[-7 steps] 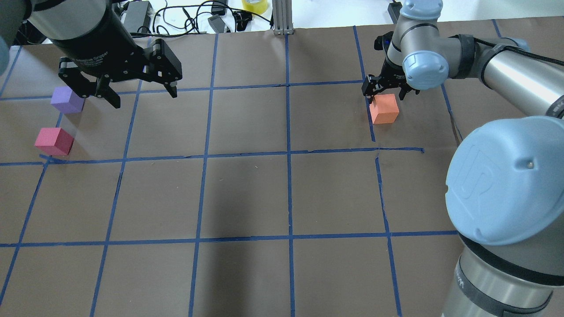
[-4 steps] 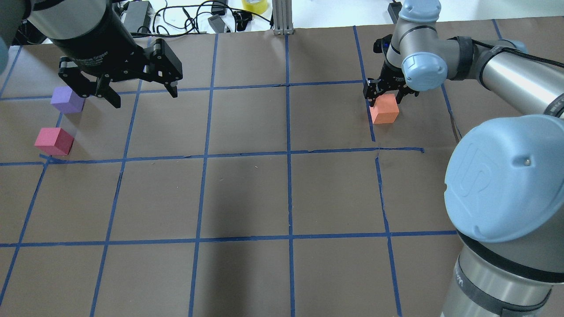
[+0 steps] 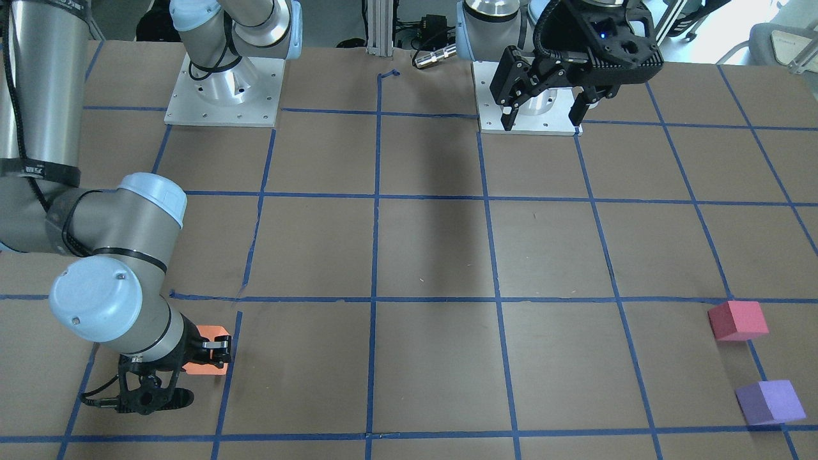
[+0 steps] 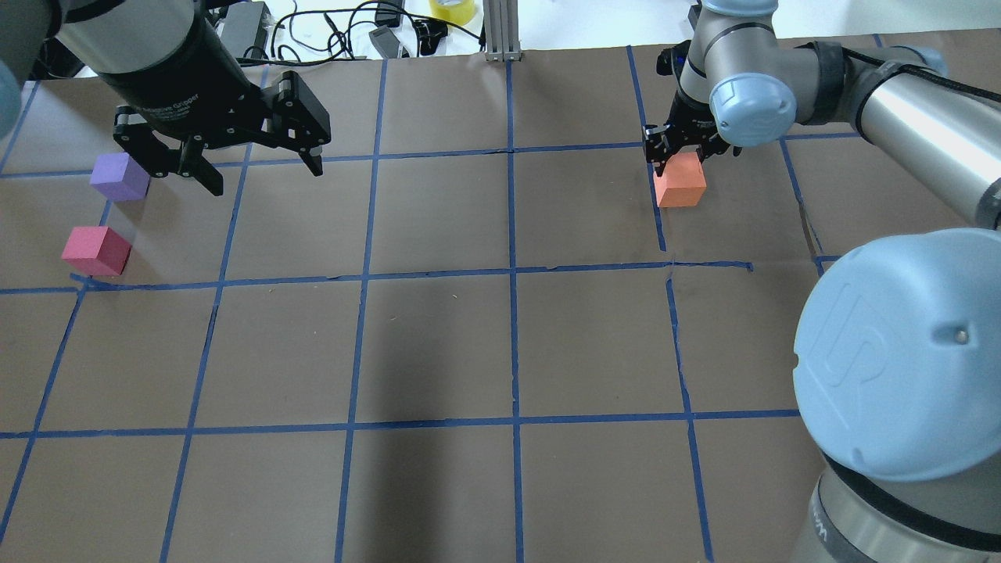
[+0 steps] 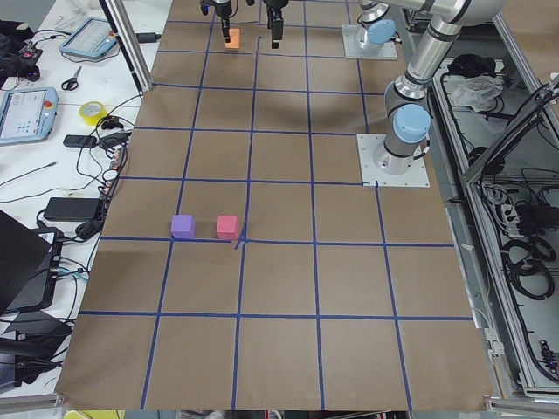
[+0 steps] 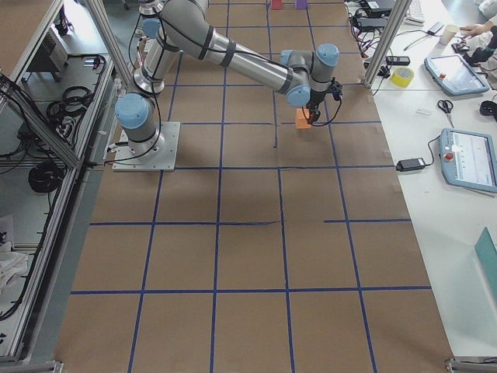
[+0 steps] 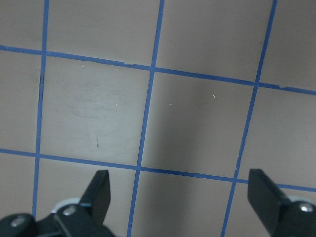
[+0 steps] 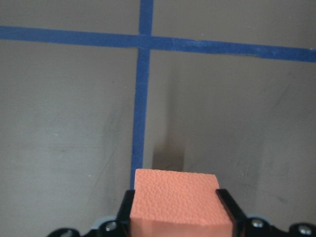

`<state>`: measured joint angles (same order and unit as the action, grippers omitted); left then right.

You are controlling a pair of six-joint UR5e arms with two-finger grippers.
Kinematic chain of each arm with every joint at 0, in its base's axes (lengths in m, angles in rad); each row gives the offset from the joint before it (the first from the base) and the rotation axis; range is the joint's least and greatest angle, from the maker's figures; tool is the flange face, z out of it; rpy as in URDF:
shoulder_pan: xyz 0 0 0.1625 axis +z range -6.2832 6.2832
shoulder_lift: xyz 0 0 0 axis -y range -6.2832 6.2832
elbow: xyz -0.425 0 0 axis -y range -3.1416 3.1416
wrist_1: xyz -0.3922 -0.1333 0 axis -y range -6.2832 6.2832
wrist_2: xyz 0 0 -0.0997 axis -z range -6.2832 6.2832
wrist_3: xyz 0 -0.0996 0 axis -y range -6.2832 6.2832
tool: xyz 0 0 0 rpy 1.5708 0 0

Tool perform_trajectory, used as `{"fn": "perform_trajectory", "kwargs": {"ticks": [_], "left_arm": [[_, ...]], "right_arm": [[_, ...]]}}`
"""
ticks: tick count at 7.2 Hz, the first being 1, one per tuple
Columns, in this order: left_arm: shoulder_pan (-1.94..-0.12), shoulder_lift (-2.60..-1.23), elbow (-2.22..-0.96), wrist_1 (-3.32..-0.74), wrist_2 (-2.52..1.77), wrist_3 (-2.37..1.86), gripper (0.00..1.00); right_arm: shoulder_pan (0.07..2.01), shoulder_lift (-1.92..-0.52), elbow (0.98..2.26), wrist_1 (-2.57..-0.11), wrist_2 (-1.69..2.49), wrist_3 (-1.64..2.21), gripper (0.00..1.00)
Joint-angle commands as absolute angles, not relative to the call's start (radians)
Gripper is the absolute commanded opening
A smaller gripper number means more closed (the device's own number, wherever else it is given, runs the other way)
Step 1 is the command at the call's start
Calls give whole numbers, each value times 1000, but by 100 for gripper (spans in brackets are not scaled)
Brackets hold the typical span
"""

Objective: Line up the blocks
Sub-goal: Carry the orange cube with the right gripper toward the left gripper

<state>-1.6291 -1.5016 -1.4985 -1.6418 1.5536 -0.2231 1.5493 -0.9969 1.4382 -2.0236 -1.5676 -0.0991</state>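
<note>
Closest in, at the bottom centre of the right wrist view, the orange block (image 8: 175, 200) sat clamped between the two fingers of the right gripper (image 4: 679, 155), one pad flat on each opposite side face and the top face showing. Its skin looked matte and pebbled, so I judged it to be foam: very light, a little soft, grippy rather than slippery, and more likely to dent than to break. I thought a hold on two parallel faces, centred, was the right one, with only a mild squeeze so the block would not twist. A dark shadow lay on the paper (image 8: 74, 148) just beyond it. It seemed to hang barely clear of the surface, though I could not be sure. A tape cross (image 8: 143, 42) lay farther on. Far off at the left edge of the overhead view, well apart from the orange one, the red block (image 4: 97, 250) rested by a tape corner with the purple block (image 4: 119, 177) just above it. The left gripper (image 4: 262, 173) hovered high above the table, well away from the purple one, jaws spread wide and holding nothing.
</note>
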Motion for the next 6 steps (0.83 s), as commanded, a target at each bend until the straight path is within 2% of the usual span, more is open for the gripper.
{"fn": "perform_trajectory", "kwargs": {"ticks": [1, 4, 6], "left_arm": [[-1629, -1500, -1499, -1643, 1555, -229, 100], [-1629, -1499, -1499, -1641, 1621, -227, 100], [-1629, -1497, -1497, -1641, 1629, -219, 100]], "right_arm": [[1673, -1022, 1390, -2019, -1530, 124, 27], [1866, -912, 1287, -2022, -1509, 394, 27], [1907, -839, 1206, -2028, -1516, 459, 27]]}}
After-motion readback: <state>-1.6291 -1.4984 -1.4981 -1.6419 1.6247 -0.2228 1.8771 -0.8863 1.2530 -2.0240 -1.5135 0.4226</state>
